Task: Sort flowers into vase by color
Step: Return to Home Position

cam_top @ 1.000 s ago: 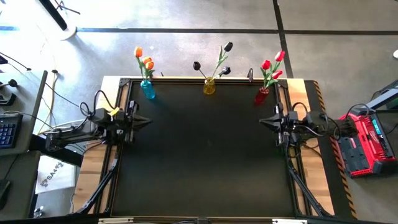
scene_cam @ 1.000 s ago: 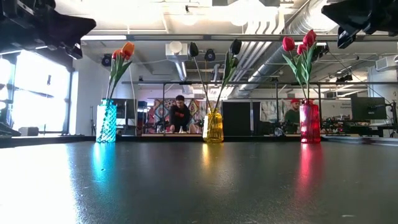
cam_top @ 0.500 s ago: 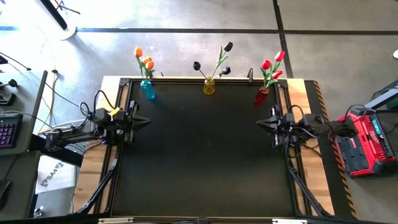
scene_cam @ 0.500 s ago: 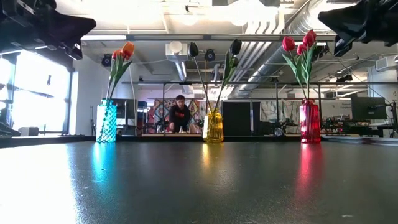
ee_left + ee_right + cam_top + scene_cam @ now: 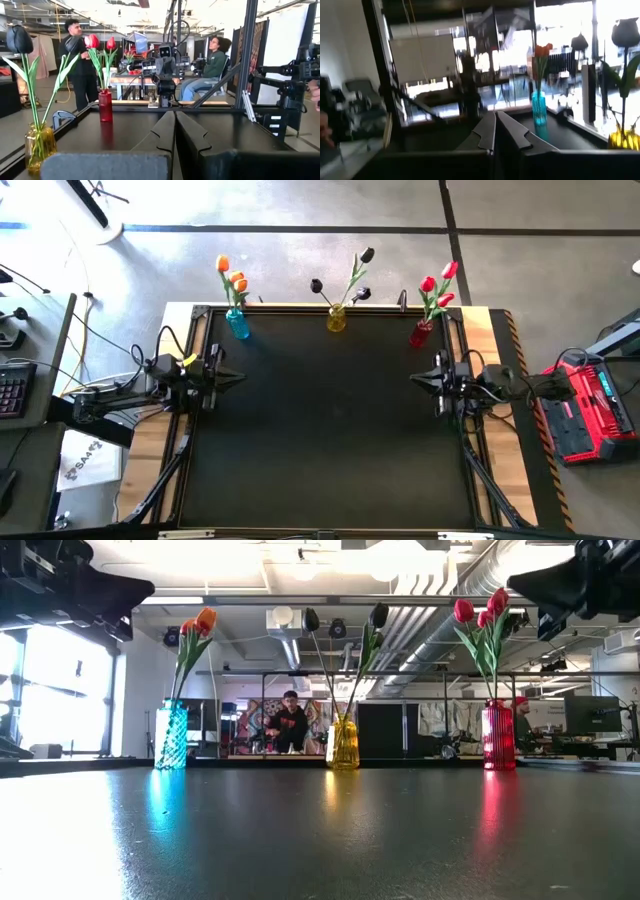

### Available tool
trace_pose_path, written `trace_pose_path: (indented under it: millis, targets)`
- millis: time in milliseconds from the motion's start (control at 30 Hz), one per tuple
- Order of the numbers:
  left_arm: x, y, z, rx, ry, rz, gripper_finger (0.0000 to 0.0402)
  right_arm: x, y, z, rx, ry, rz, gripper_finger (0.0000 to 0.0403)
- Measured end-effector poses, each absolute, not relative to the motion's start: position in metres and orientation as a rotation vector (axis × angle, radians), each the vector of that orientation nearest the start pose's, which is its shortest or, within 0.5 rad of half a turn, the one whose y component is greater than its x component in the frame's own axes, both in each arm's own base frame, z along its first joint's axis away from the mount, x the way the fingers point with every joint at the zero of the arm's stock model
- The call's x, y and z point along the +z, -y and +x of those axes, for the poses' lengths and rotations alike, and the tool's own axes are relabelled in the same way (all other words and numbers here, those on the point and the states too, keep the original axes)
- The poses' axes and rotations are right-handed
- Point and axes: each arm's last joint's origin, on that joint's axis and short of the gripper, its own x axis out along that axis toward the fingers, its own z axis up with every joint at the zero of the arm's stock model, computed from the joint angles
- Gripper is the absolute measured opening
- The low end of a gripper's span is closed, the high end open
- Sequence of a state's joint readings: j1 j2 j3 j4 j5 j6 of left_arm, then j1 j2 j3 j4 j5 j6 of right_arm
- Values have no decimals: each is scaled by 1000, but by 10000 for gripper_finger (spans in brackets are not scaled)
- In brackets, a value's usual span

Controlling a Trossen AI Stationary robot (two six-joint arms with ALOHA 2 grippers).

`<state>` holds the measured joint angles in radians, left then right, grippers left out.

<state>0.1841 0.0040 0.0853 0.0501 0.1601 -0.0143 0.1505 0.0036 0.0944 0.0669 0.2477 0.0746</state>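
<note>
At the table's [image 5: 330, 430] left edge the left gripper [image 5: 237, 377] hangs over the black top, its fingers pressed together on nothing, tips pointing toward the middle. Along the far edge stand three glass vases in a row, well apart from each other. The blue vase [image 5: 238, 326] at the left far corner holds three orange tulips [image 5: 233, 277], their heads bunched close above the green stems. The yellow vase [image 5: 336, 320] in the middle holds three black tulips [image 5: 366, 255], their stems fanning widely so the heads sit well apart. The red vase [image 5: 421, 333] at the right far corner holds three red tulips [image 5: 437, 285]. That makes nine flowers, all in vases. At the table's right edge the right gripper [image 5: 413, 380] faces the left one across the top, fingers likewise closed and holding nothing.
</note>
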Motion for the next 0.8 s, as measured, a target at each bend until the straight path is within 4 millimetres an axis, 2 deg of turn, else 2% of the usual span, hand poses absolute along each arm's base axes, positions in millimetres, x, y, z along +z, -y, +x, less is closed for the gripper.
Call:
trace_pose_path:
  millis: [100, 233, 800]
  targets:
    - [197, -12, 90, 36, 128, 18, 0, 202, -6, 90, -96, 215, 105, 0]
    - [197, -13, 90, 41, 128, 25, 0, 194, -6, 91, -106, 150, 101, 0]
    - [197, -18, 89, 94, 126, 55, 0, 195, -6, 91, -123, 161, 88, 0]
